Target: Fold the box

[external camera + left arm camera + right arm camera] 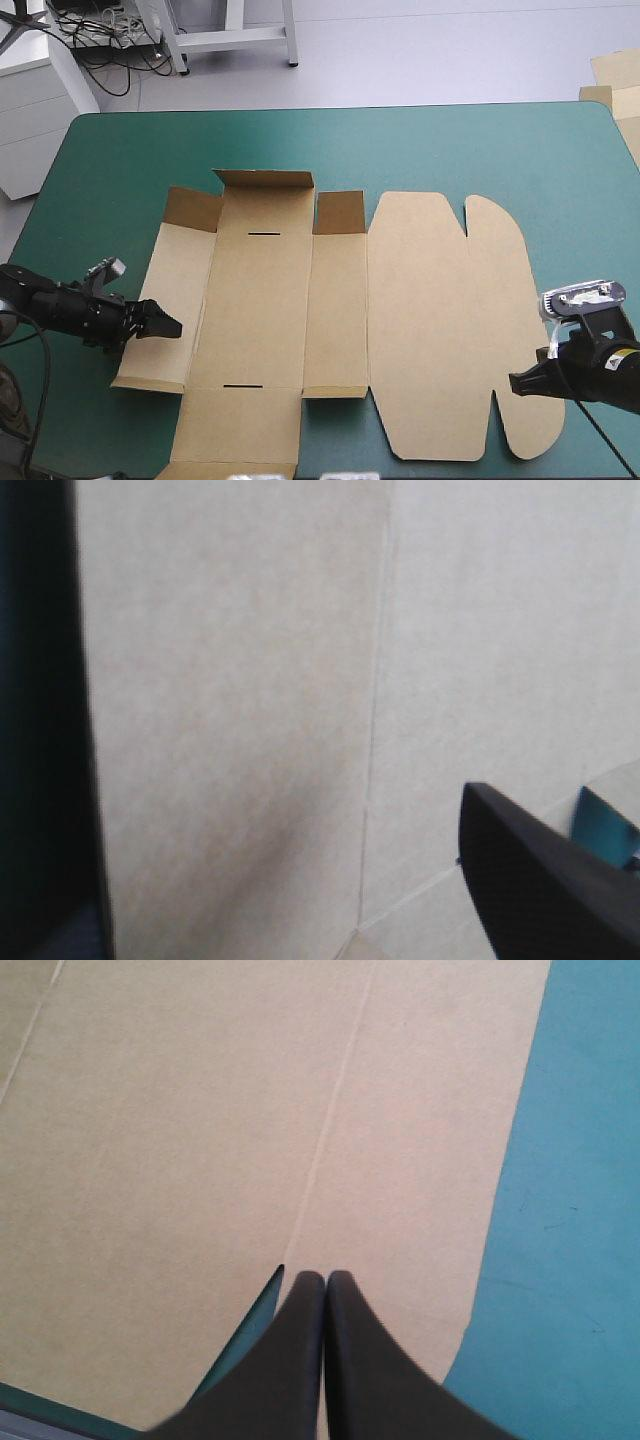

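Right gripper (325, 1276) fingers together over the box (330, 330) lid's edge; left gripper (172, 326) spread at side wall (board looks light, stiff: grip flap edges near creases).

Teal-green cover (480, 150) spanned the table (330, 110); spare brown board (612, 72) lay just beyond its far right corner.
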`<state>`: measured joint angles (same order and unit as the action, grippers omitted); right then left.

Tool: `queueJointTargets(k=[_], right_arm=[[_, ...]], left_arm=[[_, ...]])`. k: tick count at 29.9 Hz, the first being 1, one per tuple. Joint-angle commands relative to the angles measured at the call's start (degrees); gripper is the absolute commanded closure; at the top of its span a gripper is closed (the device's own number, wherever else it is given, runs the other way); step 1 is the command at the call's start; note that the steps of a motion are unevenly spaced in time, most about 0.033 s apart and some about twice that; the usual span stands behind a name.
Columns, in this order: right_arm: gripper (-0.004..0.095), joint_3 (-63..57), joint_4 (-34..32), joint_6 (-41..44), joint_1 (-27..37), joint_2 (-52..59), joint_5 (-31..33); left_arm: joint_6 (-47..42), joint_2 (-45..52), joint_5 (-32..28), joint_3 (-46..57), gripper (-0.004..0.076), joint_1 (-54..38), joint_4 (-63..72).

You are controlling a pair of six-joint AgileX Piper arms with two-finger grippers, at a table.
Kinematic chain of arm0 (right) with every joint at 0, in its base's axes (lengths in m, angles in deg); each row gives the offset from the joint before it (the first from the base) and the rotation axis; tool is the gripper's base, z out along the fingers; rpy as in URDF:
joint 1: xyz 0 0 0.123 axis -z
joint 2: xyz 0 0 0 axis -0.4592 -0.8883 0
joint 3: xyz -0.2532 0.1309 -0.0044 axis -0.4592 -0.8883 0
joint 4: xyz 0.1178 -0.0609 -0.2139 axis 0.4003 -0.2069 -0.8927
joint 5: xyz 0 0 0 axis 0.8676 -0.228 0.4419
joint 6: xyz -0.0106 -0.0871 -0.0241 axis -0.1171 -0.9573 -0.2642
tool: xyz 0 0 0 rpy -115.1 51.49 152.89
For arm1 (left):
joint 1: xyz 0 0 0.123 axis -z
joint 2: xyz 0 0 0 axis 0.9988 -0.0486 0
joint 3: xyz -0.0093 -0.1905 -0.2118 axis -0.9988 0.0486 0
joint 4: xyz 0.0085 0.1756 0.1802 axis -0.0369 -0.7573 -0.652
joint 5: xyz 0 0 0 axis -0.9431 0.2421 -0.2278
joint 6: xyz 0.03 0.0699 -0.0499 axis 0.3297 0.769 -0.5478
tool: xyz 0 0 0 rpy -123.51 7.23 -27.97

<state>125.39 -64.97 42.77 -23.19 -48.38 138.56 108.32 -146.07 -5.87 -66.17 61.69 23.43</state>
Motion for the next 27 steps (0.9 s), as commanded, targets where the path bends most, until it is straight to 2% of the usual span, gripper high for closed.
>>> queueJointTargets(k=[1, 14, 20, 23, 27], right_arm=[[0.0928, 1.4, 1.0, -0.9, 0.5, 0.0, -0.8], [0.0928, 1.4, 1.3, -0.9, 0.5, 0.0, -0.8], [0.0928, 1.4, 1.3, -0.9, 0.5, 0.0, -0.8], [0.0928, 1.4, 1.3, -0.9, 0.5, 0.0, -0.8], [0.0928, 1.4, 1.3, -0.9, 0.5, 0.0, -0.8]], left_arm=[[1.7, -0.3, 3.6, 2.4, 0.0183, 0.6, 2.7], [2.2, -0.3, 3.5, 2.4, 0.0203, 1.7, 6.1], [2.2, -0.3, 2.6, 2.4, 0.0269, 2.9, 5.5], [2.2, -0.3, 1.8, 2.4, 0.0369, 2.9, 4.9], [2.2, -0.3, 1.4, 2.4, 0.0627, 2.9, 4.9]])
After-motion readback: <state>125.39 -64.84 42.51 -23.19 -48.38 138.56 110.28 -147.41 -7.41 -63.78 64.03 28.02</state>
